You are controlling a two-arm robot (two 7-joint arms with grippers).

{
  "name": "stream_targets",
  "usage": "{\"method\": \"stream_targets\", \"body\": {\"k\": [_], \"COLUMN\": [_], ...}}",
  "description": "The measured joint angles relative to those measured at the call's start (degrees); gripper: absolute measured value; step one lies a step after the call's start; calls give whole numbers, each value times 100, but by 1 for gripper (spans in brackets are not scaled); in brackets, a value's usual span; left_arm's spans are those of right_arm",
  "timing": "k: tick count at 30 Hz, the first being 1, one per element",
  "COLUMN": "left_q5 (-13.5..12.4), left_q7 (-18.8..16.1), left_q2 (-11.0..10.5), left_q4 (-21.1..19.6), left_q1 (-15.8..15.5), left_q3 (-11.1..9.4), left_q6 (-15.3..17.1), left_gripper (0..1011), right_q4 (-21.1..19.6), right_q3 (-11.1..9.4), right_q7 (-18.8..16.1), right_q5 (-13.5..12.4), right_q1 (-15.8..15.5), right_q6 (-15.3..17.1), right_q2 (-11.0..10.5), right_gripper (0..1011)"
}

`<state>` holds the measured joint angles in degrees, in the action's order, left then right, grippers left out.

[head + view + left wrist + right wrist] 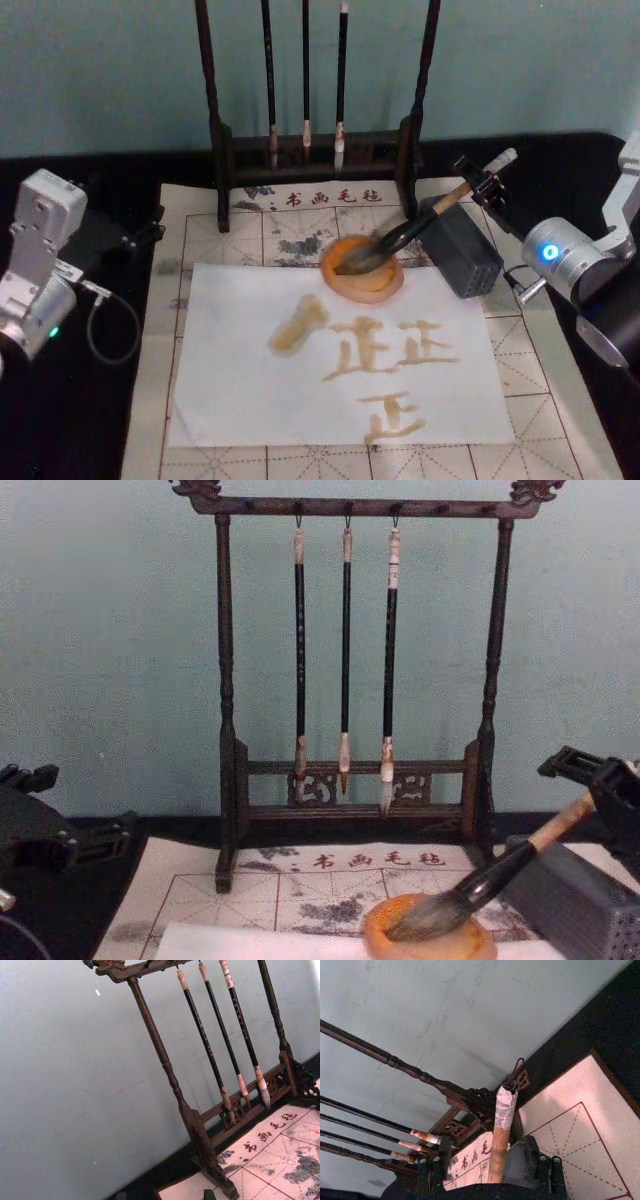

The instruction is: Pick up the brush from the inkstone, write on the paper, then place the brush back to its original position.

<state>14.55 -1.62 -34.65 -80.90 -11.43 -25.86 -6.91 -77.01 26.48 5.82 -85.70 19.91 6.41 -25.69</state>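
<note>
Right hand (487, 185) is open around the upper handle of the brush (410, 232), whose long axis slopes down toward the robot's left, bristles resting in the inkstone (362, 268); left hand (140, 238) is parked well apart, its state indeterminate.

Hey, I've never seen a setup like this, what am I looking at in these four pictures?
This is a two-armed robot doing calligraphy. One picture looks down from its head, one forward from its chest, and one from each wrist. On the table lies a white paper sheet with written characters, a round orange-amber inkstone dish and a grey perforated box. Behind stands a dark wooden rack hung with three thin dark-handled brushes. The right pincer is open around the wooden handle of the large brush, whose grey bristles rest in the dish. The left pincer sits idle at the table's left side.
</note>
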Motion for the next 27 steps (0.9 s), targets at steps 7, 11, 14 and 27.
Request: {"method": "stream_targets", "body": {"k": [7, 11, 14, 27], "left_q5": [0, 0, 0, 0], "left_q7": [0, 0, 0, 0], "left_q2": [0, 0, 0, 0], "left_q4": [0, 0, 0, 0], "left_q1": [0, 0, 0, 0], "left_q3": [0, 0, 0, 0], "left_q6": [0, 0, 0, 0], "left_gripper": [1001, 1001, 1001, 1001], "right_q4": [0, 0, 0, -106], "right_q3": [0, 0, 0, -11], "right_q7": [0, 0, 0, 42], "right_q5": [0, 0, 0, -34], "right_q1": [0, 0, 0, -85], "right_q6": [0, 0, 0, 6], "right_q2": [0, 0, 0, -103], "right_gripper": [1002, 1002, 1002, 1002]}}
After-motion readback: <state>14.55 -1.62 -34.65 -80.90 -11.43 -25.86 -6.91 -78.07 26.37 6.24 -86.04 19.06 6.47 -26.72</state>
